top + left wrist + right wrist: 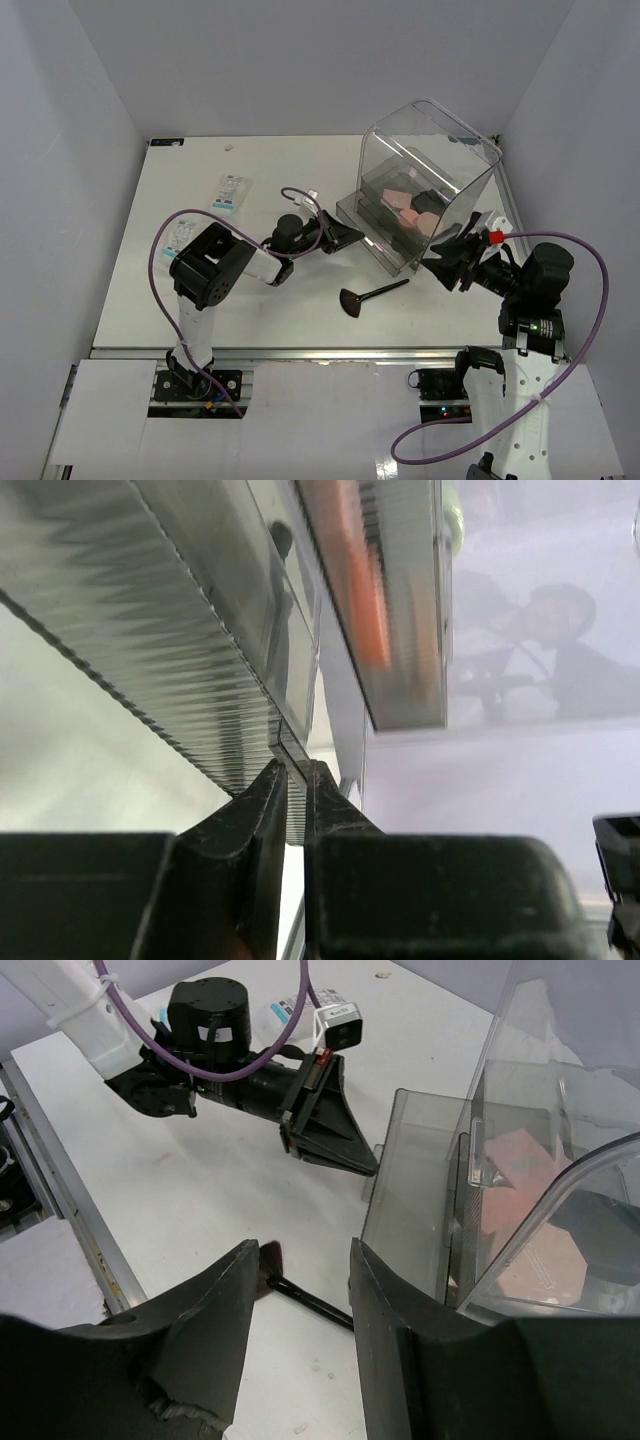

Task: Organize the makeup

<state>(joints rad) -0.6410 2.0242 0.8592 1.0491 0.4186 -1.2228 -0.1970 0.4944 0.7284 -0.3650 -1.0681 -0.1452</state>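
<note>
A black fan-shaped brush (pixel 370 296) lies flat on the white table in front of the clear plastic box (pixel 425 180). Pink sponge blocks (pixel 400 200) sit inside that box. Two flat white packets (pixel 231 191) lie at the far left. My left gripper (pixel 345 237) is shut on the thin clear lip (pixel 285 742) of the box's drawer (pixel 420 1180), and its fingers pinch the lip (pixel 293 770). My right gripper (pixel 305 1250) hangs open above the table beside the box, with the fan brush (pixel 300 1295) showing between its fingers below.
The box stands at the back right, near the right wall. My left arm (pixel 210 1070) stretches across the middle of the table, its purple cable (pixel 160 250) looping to the left. The table's front rail (pixel 300 352) runs along the near edge.
</note>
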